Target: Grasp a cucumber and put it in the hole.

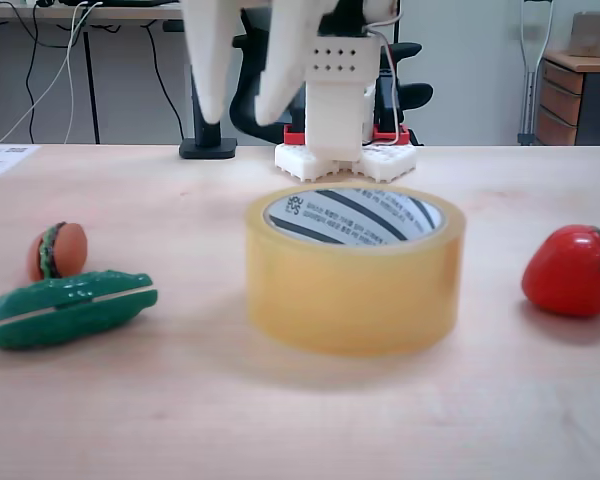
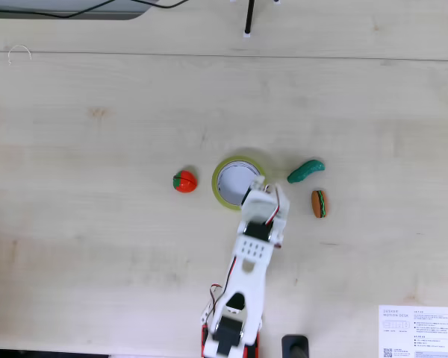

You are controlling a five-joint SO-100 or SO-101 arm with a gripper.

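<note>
We see a pale wood-grain table (image 2: 97, 246), matte and broad, spanning both fixed views. Next in size is the white plastic arm (image 2: 246, 276), blocky and angular, reaching up from 6 o'clock of a fixed view; its gripper (image 2: 270, 191) hangs by the roll's rim, at about 4 o'clock of it. In a fixed view the two tapered white fingers (image 1: 212, 70) hang apart, with nothing between them.

The tape roll (image 1: 355, 275) is a squat cylinder, yellowish and translucent, smooth-walled. Its hole (image 2: 234, 180) is round, ringed by a white core with dark stripes and print.

The strawberry (image 1: 572, 270), red and glossy with a green cap, lies at 9 o'clock of the roll in the top-down fixed view, near it.

The cucumber (image 1: 68, 308) is dark green, shiny and bumpy, elongated, with a pale seam along its length. It lies flat on the table at about 2 o'clock of the roll (image 2: 306, 171), apart from it.

The burger (image 2: 319, 203), small and rounded, sits just beside the cucumber, at its 5 o'clock.
</note>
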